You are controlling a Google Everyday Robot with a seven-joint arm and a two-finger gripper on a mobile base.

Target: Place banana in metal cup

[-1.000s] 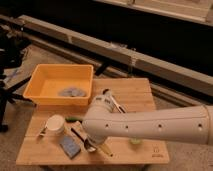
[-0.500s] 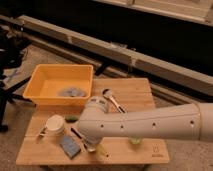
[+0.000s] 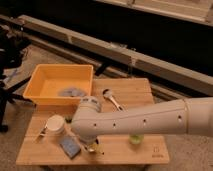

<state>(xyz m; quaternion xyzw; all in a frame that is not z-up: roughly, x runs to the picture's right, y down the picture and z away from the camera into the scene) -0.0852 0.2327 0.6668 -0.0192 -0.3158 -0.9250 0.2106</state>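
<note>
Your gripper [image 3: 91,148] sits low in the frame, left of centre, tucked under the bulky white arm [image 3: 150,122] that sweeps in from the right edge and bends down at the rounded wrist joint. The jaws are clenched; whether they hold the banana you cannot tell from here, because the wrist hides most of what lies beneath it. A yellow banana-like object shows just below the jaws, so it is likely either gripped or lying under the arm. The small shiny cup-like object with a straight handle [image 3: 111,97] at centre frame, just above the arm, looks like the metal cup, left open and reachable there. Around the gripper lie a bluish sponge-like block [image 3: 70,147], a white round container [image 3: 55,124] and a pale green cup [image 3: 135,139]. The yellow bin [image 3: 40,80] fills the upper left of the table
</note>
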